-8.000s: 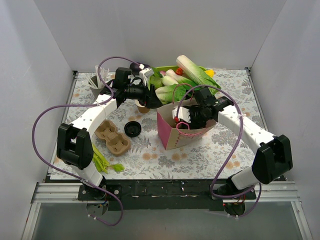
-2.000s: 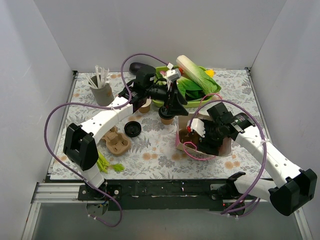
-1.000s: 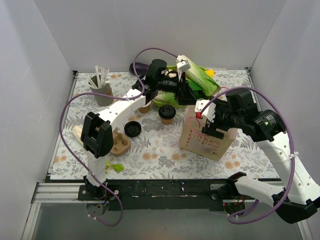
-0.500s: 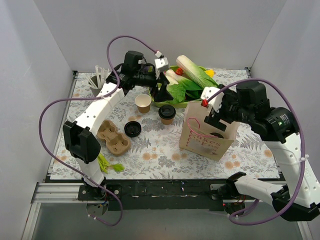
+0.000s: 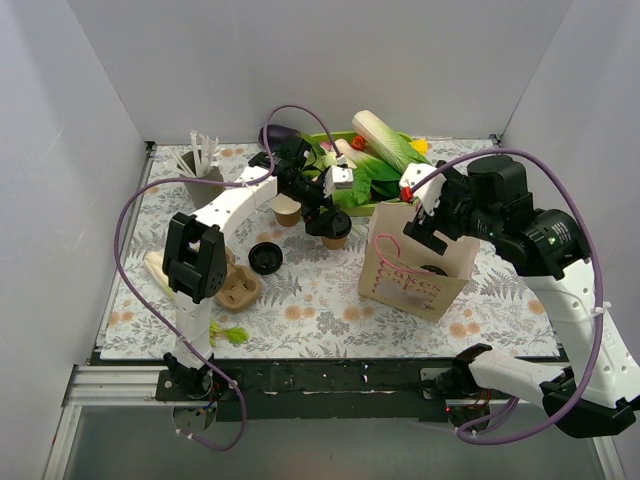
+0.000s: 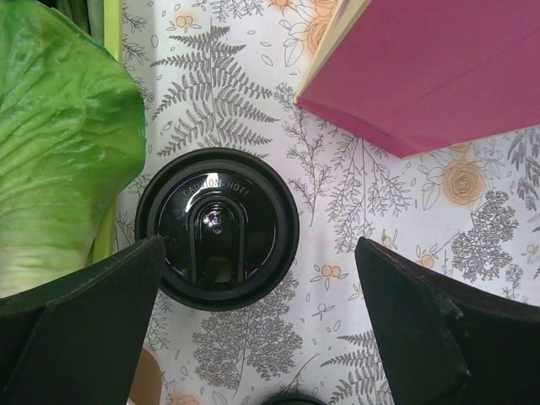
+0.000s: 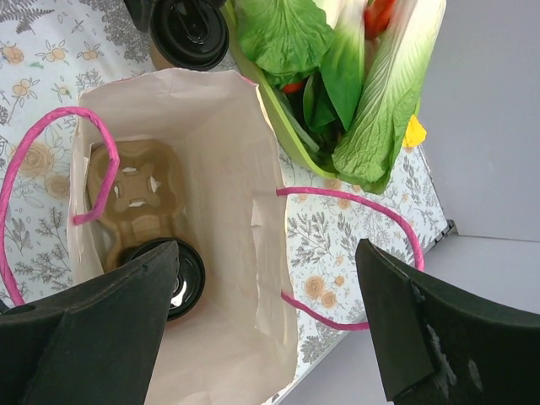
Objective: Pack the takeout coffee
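Observation:
A takeout coffee cup with a black lid (image 6: 217,228) stands on the flowered table, left of the pink paper bag (image 6: 439,67). My left gripper (image 6: 259,243) hangs open straight above this cup (image 5: 337,236), its fingers (image 6: 84,312) wide on both sides and not touching it. A second lidded cup (image 7: 181,278) sits in a brown pulp tray (image 7: 135,198) at the bottom of the bag (image 7: 219,169). My right gripper (image 7: 266,245) is open over the bag's mouth, holding nothing. An unlidded tan cup (image 5: 288,212) and a loose black lid (image 5: 265,258) lie to the left.
A green tray of leafy vegetables (image 5: 375,160) stands right behind the cup and bag. A grey cup of white sticks (image 5: 203,172) is at the back left. Another pulp cup tray (image 5: 232,285) lies at the front left. The bag's pink handles (image 7: 354,198) stick outward.
My left gripper has come down over the lidded cup, jaws wide. The right gripper has risen out of the bag to above it.

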Controlling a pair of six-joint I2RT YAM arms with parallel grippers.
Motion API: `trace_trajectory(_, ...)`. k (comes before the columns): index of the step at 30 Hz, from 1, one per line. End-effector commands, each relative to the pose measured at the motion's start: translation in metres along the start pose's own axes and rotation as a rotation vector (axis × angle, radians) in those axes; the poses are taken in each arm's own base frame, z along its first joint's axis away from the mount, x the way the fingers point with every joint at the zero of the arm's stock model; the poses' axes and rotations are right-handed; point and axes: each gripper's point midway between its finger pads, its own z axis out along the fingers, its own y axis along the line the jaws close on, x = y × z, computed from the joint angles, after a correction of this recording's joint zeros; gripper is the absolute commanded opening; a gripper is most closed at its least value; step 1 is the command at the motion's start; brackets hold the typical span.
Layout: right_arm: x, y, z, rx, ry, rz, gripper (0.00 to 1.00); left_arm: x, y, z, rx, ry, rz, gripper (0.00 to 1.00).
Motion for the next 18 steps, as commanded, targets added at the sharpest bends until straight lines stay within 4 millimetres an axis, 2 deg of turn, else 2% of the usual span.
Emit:
trace_trajectory(1,-0.001,-0.005,-0.004,0.044,-0.026,0.016,0.93,-0.010,0.005,-0.002,-0.030,0.007,0.081,0.97)
trace_trajectory(5,0.002,-0.005,-0.002,0.042,-0.022,0.024,0.93,-0.006,0.009,0.004,-0.047,0.019,0.086,0.97)
trace_trajectory(13,0.003,-0.006,0.001,0.034,-0.019,0.047,0.93,-0.011,0.023,0.012,-0.085,0.009,0.104,0.96)
trace_trajectory(18,0.003,-0.007,0.002,0.032,-0.017,0.047,0.93,-0.003,0.025,0.020,-0.069,0.032,0.085,0.95)
